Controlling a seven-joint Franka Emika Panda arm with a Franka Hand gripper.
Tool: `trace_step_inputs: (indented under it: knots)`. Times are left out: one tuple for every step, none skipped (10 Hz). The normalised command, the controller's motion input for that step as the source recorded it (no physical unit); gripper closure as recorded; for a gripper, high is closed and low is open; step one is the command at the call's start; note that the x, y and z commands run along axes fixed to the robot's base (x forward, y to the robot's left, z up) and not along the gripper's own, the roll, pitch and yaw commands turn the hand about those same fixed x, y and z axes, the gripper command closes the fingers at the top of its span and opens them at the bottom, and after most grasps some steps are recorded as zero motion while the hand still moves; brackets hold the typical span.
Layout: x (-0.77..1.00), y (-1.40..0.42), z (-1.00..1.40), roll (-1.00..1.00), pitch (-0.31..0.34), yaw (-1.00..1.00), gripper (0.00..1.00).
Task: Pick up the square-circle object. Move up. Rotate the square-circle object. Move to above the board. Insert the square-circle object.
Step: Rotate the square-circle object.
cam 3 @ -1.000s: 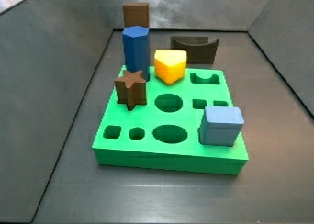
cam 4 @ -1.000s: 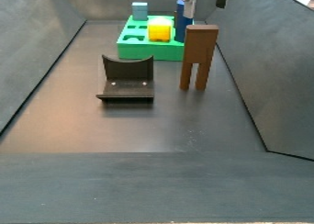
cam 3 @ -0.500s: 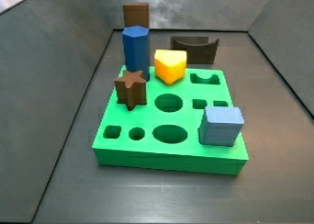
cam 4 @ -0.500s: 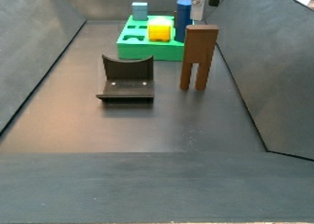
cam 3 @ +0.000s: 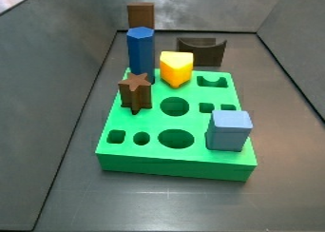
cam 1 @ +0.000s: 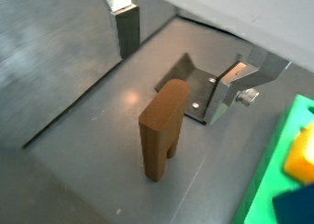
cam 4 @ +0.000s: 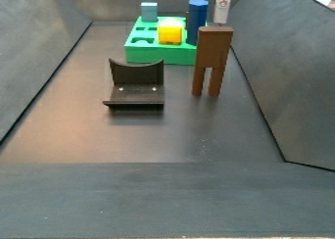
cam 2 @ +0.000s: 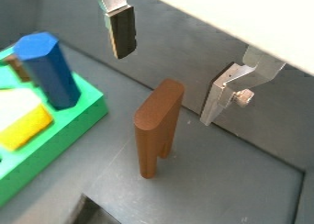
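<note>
Matt square-circle object (cam 2: 156, 127) — silvery hand (cam 2: 172, 58)

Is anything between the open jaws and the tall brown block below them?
Nothing visible. In both wrist views the gripper hangs open above the square-circle object, which stands upright and alone on the floor beside the board.

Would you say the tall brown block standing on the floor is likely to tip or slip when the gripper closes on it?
The square-circle object stands tall and slim on a small, notched foot, so a sideways nudge would probably topple it. It looks rigid, with flat sides that should suit the pads. The gripper hangs open above it, fingers either side, touching nothing.
</note>
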Motion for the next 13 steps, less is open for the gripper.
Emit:
trace_step_inputs:
  knots:
    - [0.03, 0.00, -0.02, 0.00, 0.011, 1.00, 0.00]
    - [0.03, 0.00, -0.02, 0.00, 0.012, 1.00, 0.00]
    - [0.03, 0.00, -0.02, 0.00, 0.012, 1.00, 0.00]
    - [0.03, 0.00, -0.02, 0.00, 0.013, 1.00, 0.00]
    - [0.03, 0.00, -0.02, 0.00, 0.013, 1.00, 0.00]
    - [0.03, 0.00, -0.02, 0.00, 0.014, 1.00, 0.00]
    - [0.03, 0.00, -0.02, 0.00, 0.014, 1.00, 0.00]
    - [0.03, 0.00, -0.02, 0.00, 0.015, 1.00, 0.00]
    - [0.03, 0.00, -0.02, 0.00, 0.016, 1.00, 0.00]
    - [0.03, 0.00, -0.02, 0.00, 0.017, 1.00, 0.00]
    - [0.03, 0.00, -0.02, 0.00, 0.018, 1.00, 0.00]
    - [0.03, 0.00, -0.02, 0.00, 0.020, 1.00, 0.00]
    - [0.03, 0.00, -0.02, 0.00, 0.021, 1.00, 0.00]
